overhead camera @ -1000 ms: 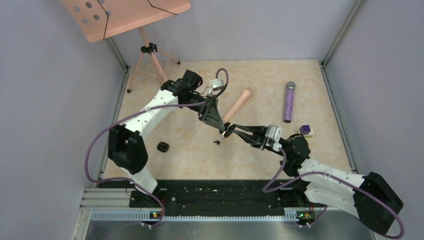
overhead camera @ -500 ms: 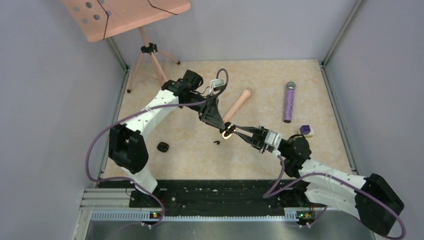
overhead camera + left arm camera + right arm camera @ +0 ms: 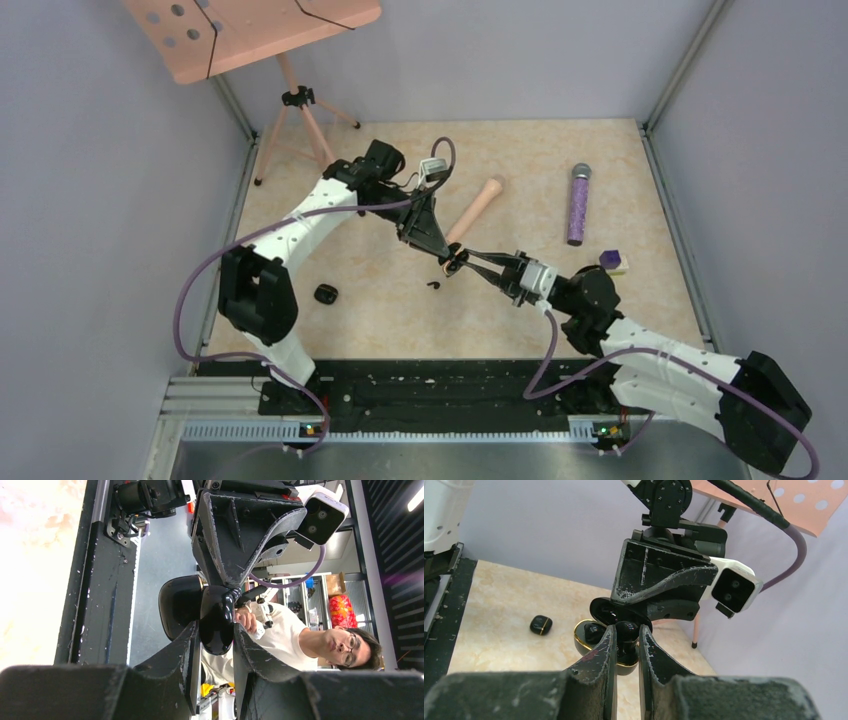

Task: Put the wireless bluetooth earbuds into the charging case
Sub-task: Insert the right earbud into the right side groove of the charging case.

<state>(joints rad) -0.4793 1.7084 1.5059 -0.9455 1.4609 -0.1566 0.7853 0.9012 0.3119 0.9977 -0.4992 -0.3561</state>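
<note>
Surface: I see a beige marbled table (image 3: 400, 325), matte, flat. A black rail (image 3: 430, 385) runs along the near edge.
Room: plain lavender walls (image 3: 100, 220) w/ metal corner posts. Left wrist view looks out past the rig at a person in a white tee (image 3: 292, 630) and shelving.
Writing: the red bag (image 3: 342, 611) has print on it, too blurred for me to read.
L gripper (image 3: 446, 262): clamped on the charging case (image 3: 216, 617), held in the air over table centre.
Case: glossy black, pebble-shaped, w/ a gold rim (image 3: 580, 642). Its lid (image 3: 180, 605) is swung open.
R gripper (image 3: 626, 636): fingers nearly together, pinching earbud 1 (image 3: 626, 629) right at the case mouth. I can't tell if it's seated.
Earbud 2 (image 3: 433, 284): tiny, black, lying on the table centre, just nearside of both grippers.
Black lump (image 3: 325, 293): rounded, glossy, w/ a thin gold line. Sits toward the left edge, well apart from the case.
Peach stick (image 3: 478, 208): smooth, tapered, far of centre.
Mic (image 3: 578, 205): purple, glittery, toward the right edge.
Cube (image 3: 612, 262): purple and white, by the right edge.
Stand (image 3: 295, 100): peach tripod at the far-left corner, w/ a perforated board on top.
</note>
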